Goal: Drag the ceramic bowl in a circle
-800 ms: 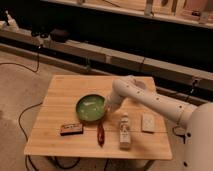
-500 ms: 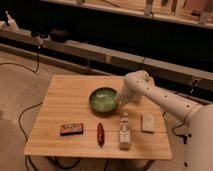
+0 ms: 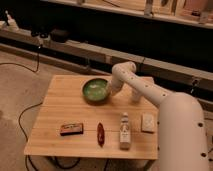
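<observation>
The ceramic bowl (image 3: 95, 90) is round, shallow and glossy green, and sits on the wooden table (image 3: 60, 105) near its far middle. My gripper (image 3: 108, 91) is at the bowl's right rim, at the end of the white arm (image 3: 145, 90) that reaches in from the right. The arm's wrist hides the spot where gripper and rim meet.
On the table's near half lie a dark flat box (image 3: 71, 129), a red oblong item (image 3: 100, 134), a small white bottle (image 3: 124, 131) standing upright, and a pale square item (image 3: 148, 122). Cables (image 3: 22, 120) run over the floor at the left. A dark bench runs behind.
The bowl has moved away from the table's near side toward the far edge and slightly right, with the gripper staying at its right rim. The arm has folded back.
</observation>
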{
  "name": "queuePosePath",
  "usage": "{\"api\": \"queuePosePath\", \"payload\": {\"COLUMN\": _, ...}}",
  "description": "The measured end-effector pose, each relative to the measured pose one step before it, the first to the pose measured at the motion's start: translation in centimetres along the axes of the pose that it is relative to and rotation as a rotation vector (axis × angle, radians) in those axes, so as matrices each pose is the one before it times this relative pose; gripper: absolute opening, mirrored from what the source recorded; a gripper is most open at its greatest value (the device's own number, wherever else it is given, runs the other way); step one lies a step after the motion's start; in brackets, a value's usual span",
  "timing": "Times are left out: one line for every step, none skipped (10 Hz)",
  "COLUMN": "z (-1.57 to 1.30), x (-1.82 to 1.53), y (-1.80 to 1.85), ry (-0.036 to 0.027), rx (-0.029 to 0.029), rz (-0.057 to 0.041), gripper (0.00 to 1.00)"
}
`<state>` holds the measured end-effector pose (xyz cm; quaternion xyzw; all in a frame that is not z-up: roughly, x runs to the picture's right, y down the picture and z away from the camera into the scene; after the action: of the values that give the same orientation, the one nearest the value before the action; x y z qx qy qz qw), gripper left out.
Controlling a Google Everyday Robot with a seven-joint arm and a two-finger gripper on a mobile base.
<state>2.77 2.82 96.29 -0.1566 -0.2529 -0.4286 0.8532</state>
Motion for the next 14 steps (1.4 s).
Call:
{"api": "queuePosePath", "payload": {"z": 0.404, "x": 0.026, "y": -1.81, "ry": -0.0067, "rx": 0.0169, "rz": 0.00004, "gripper": 0.0}}
{"api": "queuePosePath", "payload": {"z": 0.343, "x": -0.486, "y": -1.737, "ry": -0.01621, "rx": 0.01636, "rz": -0.00643, "gripper": 0.0}}
{"api": "queuePosePath", "payload": {"z": 0.388, "x": -1.191, "y": -1.598, "ry": -0.02553, "rx": 0.01304, "rz": -0.02248, "gripper": 0.0}}
{"api": "queuePosePath", "payload": {"z": 0.586, "x": -2.042, "y": -1.526, "ry": -0.03857, "rx": 0.00795, "rz": -0.04209, "gripper": 0.0}}
{"api": "queuePosePath", "payload": {"z": 0.456, "x": -2.226, "y": -0.868, "ry": -0.0414, "rx": 0.00217, "rz": -0.04774, "gripper": 0.0}}
{"api": "queuePosePath", "payload": {"z": 0.55, "x": -2.815, "y": -0.209, "ry": -0.05061, "rx": -0.00678, "rz": -0.05993, "gripper": 0.0}}
{"api": "queuePosePath", "payload": {"z": 0.584, "x": -2.382, "y": 0.251, "ry": -0.03756, "rx": -0.00725, "rz": -0.04986, "gripper": 0.0}}
{"api": "queuePosePath", "payload": {"z": 0.491, "x": -2.212, "y": 0.929, "ry": -0.03167, "rx": -0.01131, "rz": -0.03742, "gripper": 0.0}}
{"api": "queuePosePath", "payload": {"z": 0.001, "x": -1.008, "y": 0.911, "ry": -0.00943, "rx": -0.001, "rz": -0.00897, "gripper": 0.0}}
{"api": "queuePosePath", "payload": {"z": -0.558, "x": -0.262, "y": 1.163, "ry": 0.0049, "rx": 0.00185, "rz": 0.00831, "gripper": 0.0}}
{"api": "queuePosePath", "payload": {"z": -0.759, "x": -0.24, "y": 1.315, "ry": 0.00732, "rx": 0.00135, "rz": 0.01002, "gripper": 0.0}}
{"api": "queuePosePath", "payload": {"z": -0.968, "x": -0.315, "y": 1.788, "ry": 0.0105, "rx": -0.00247, "rz": 0.01243, "gripper": 0.0}}
{"api": "queuePosePath", "payload": {"z": -0.681, "x": -0.06, "y": 1.265, "ry": 0.00874, "rx": -0.00242, "rz": 0.01244, "gripper": 0.0}}
{"api": "queuePosePath", "payload": {"z": -0.963, "x": 0.099, "y": 2.042, "ry": 0.01365, "rx": -0.00893, "rz": 0.02601, "gripper": 0.0}}
